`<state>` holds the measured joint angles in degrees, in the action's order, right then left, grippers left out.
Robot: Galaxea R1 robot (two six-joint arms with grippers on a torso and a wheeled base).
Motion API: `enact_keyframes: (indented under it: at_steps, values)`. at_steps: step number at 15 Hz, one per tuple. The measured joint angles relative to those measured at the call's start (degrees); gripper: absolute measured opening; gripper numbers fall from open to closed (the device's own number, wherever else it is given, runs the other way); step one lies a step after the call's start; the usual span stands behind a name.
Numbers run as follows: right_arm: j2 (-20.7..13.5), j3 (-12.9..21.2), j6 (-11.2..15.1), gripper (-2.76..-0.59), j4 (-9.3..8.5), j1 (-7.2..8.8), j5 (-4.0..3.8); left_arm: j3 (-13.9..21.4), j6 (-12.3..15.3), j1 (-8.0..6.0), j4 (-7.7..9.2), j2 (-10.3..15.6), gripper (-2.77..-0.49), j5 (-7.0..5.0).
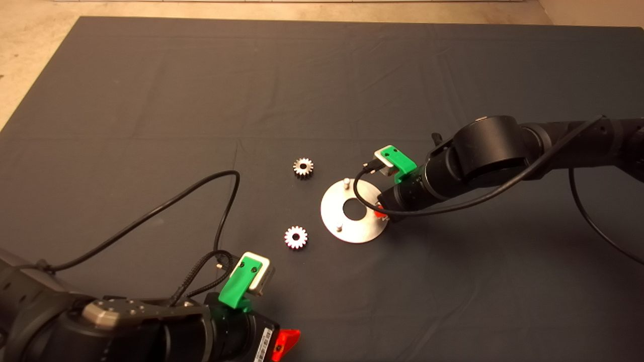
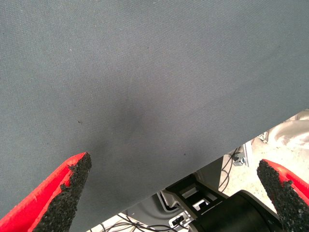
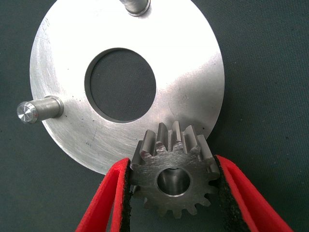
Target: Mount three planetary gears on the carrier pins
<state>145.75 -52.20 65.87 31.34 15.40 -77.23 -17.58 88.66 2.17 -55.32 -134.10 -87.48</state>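
Note:
A shiny round carrier disc (image 1: 362, 223) with a central hole lies mid-mat. Two bare pins stand on it (image 1: 346, 182) (image 1: 339, 227). The disc (image 3: 63, 53) and those pins (image 3: 36, 109) (image 3: 136, 6) also show in the right wrist view. My right gripper (image 3: 175, 186) is shut on a silvery gear (image 3: 176, 179) held over the disc's right rim; the third pin is hidden under it. In the head view only a red fingertip (image 1: 378, 213) shows there. Two loose gears (image 1: 303, 167) (image 1: 296, 237) lie left of the disc. My left gripper (image 2: 176, 191) is open and empty at the mat's near edge.
A black cable (image 1: 166, 211) loops across the mat from the left arm. The right arm (image 1: 493, 151) reaches in from the right above the mat. The left wrist view shows the mat's edge (image 2: 231, 150) and floor clutter beyond it.

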Motion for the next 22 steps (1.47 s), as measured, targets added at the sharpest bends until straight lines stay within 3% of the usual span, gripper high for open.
enact_keyframes:
  at_steps: [20,22]
  values:
    - [0.0,0.0,0.0,-2.33,0.33,0.00,0.02,0.0,0.7,0.00,0.00,0.0,-0.78,0.00]
    - [0.0,0.0,0.0,-2.25,0.40,0.00,0.02,0.0,0.7,0.00,0.00,0.0,-0.78,0.00]
